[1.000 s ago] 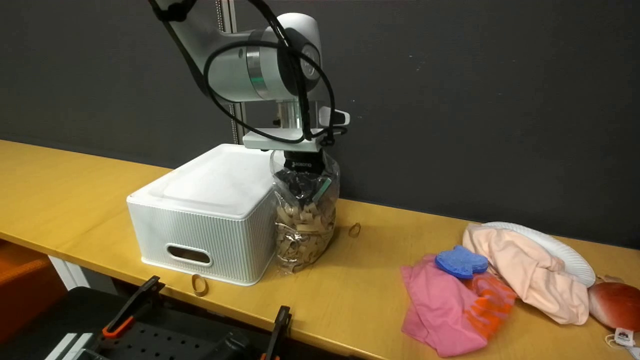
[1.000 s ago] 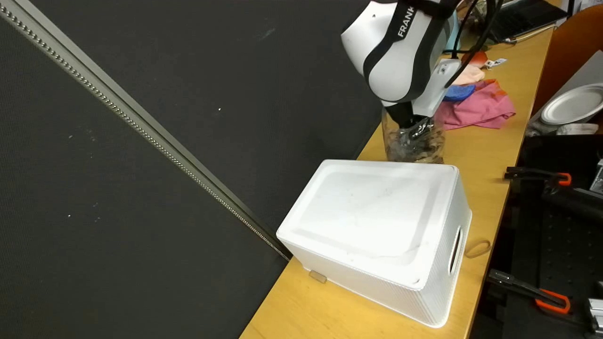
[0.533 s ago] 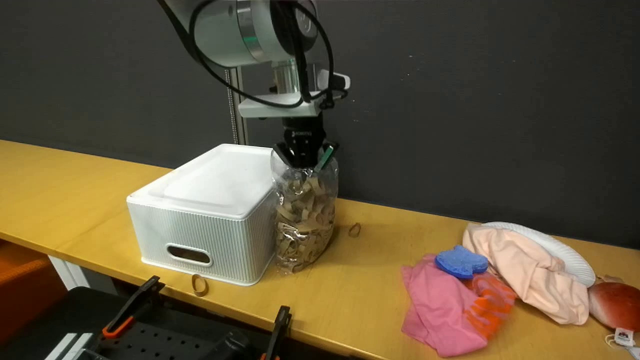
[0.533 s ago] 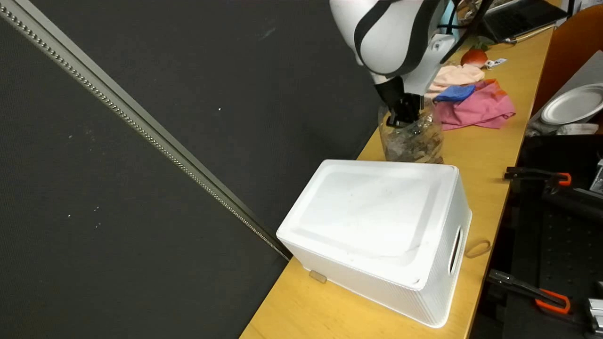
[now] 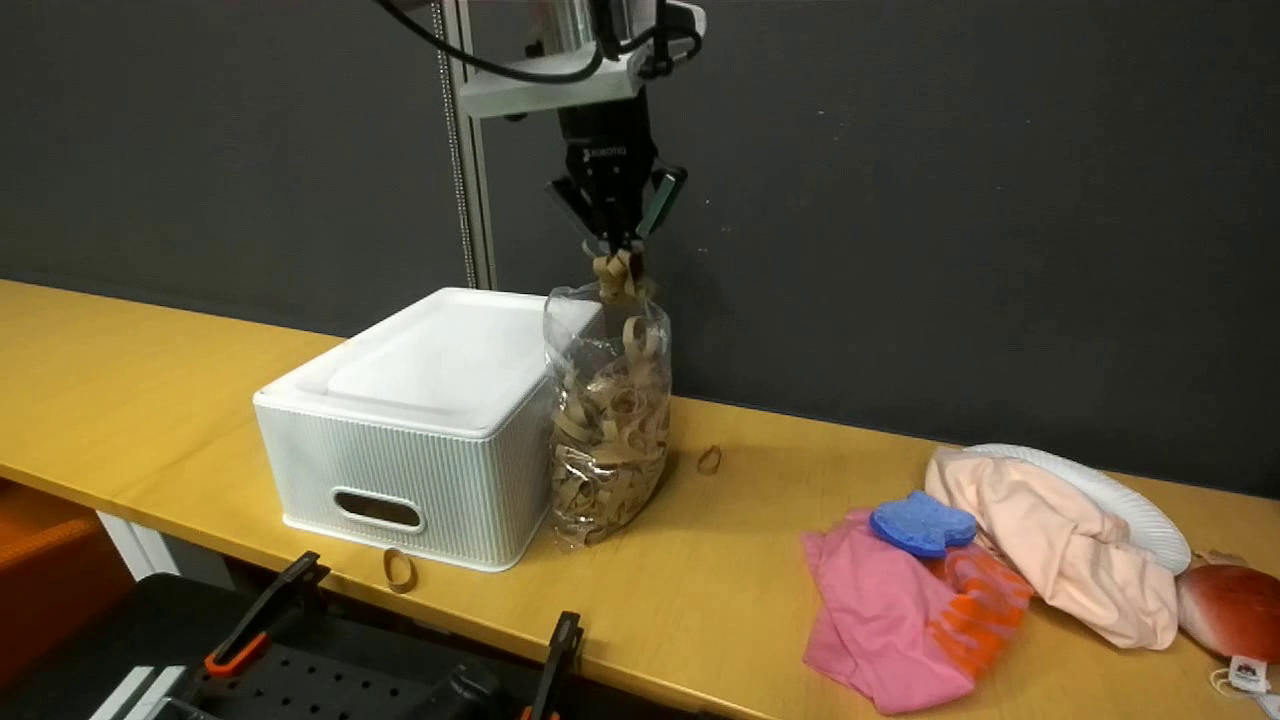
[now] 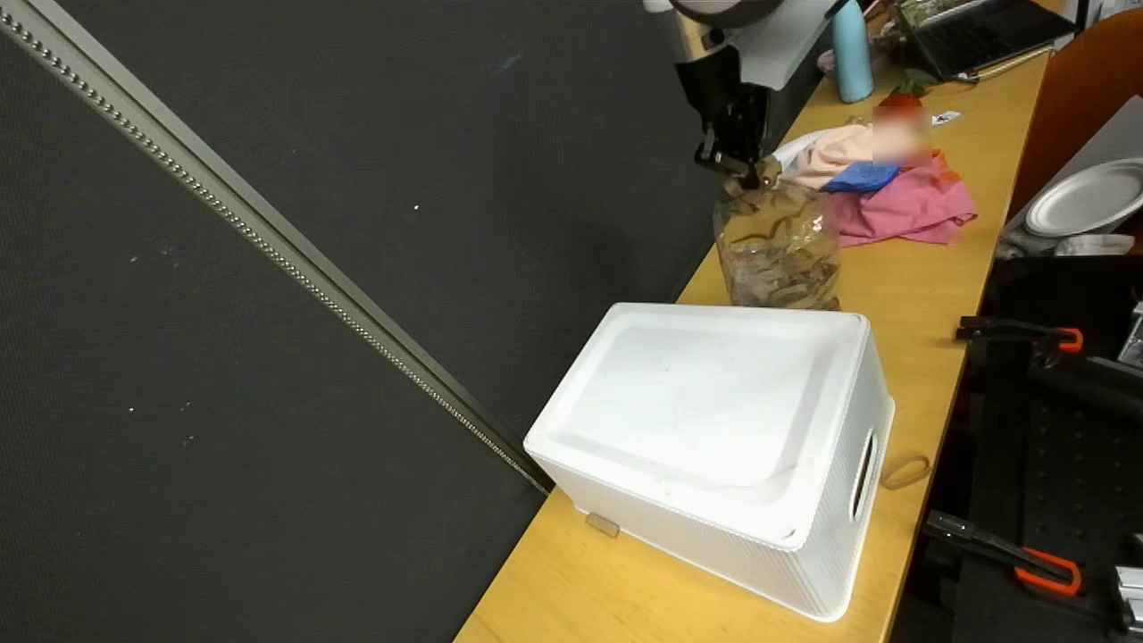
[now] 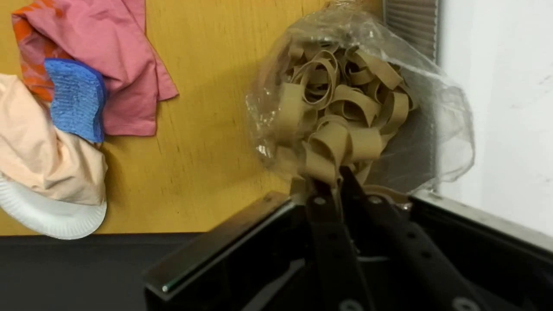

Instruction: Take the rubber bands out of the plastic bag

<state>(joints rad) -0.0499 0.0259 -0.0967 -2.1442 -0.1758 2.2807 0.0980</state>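
Observation:
A clear, open-topped plastic bag [image 5: 572, 335] stands upright beside the white box in an exterior view. It is partly filled with tan rubber bands [image 5: 610, 425]. My gripper [image 5: 620, 245] is just above the bag's mouth, shut on a small bunch of rubber bands [image 5: 614, 275] that hangs from the fingertips. The gripper [image 6: 746, 179] and bag [image 6: 777, 259] also show in an exterior view, where the box hides the bag's base. In the wrist view the fingertips [image 7: 335, 181] pinch several bands [image 7: 330, 149], and the bag's rim [image 7: 466, 125] spreads around below.
A white lidded box [image 5: 420, 370] touches or nearly touches the bag. Loose bands [image 5: 709, 460] lie on the table, one near the front edge [image 5: 399, 570]. Clamps [image 5: 265, 615] grip that edge. Pink cloth [image 5: 890, 620], blue sponge [image 5: 922, 523], peach cloth [image 5: 1060, 540] and paper plate [image 5: 1140, 515] lie to one side.
My gripper has risen from deep inside the bag to above its mouth, bringing out a bunch of rubber bands. The bag stays standing in place, with bands pulled higher inside it.

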